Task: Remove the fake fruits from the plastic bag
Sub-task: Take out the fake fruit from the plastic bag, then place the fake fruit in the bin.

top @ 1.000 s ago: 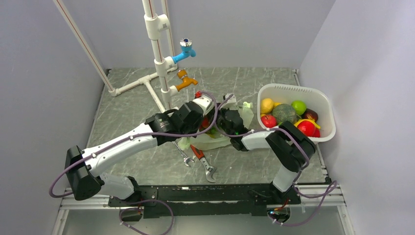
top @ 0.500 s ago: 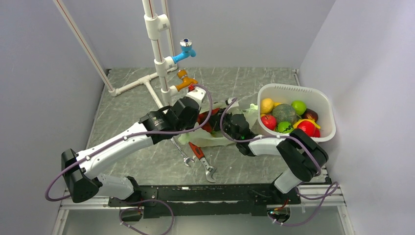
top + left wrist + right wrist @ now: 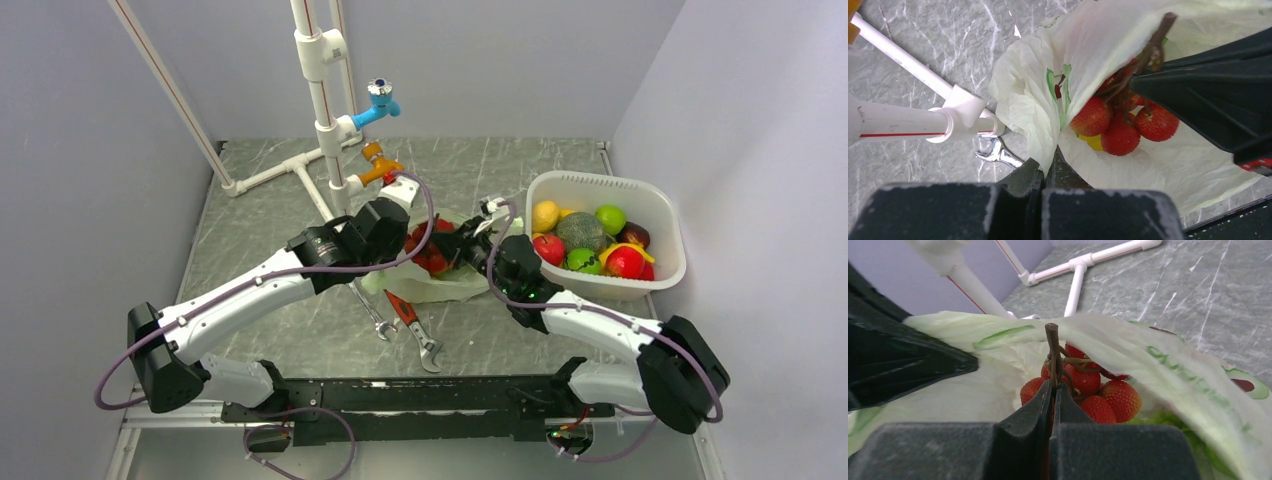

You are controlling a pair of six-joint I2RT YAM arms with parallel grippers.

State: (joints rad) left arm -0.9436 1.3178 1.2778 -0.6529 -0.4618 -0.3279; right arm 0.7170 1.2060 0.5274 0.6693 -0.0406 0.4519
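Observation:
The plastic bag [image 3: 440, 287] lies crumpled mid-table, pale green and translucent, with its mouth lifted. My left gripper [image 3: 402, 242] is shut on the bag's rim [image 3: 1048, 150] and holds that edge up. In the mouth hangs a bunch of red bumpy fake fruits [image 3: 431, 254] on a brown stem [image 3: 1052, 347]. My right gripper [image 3: 1053, 386] is shut on that stem, with the red fruits [image 3: 1100, 397] just beyond its fingertips. From the left wrist view a yellow fruit [image 3: 1094, 142] shows under the bunch [image 3: 1120, 125], inside the bag [image 3: 1093, 45].
A white tub [image 3: 600, 181] at the right holds several fake fruits. Two wrenches [image 3: 418, 328] lie just in front of the bag. A white pipe stand [image 3: 322, 130] with a blue tap [image 3: 380, 100] and an orange tap [image 3: 378, 164] rises behind the left gripper.
The right arm's elbow has swung out low to the right while its gripper stayed at the bag mouth. The red bunch now shows more. The left gripper shifted slightly back-left, then held.

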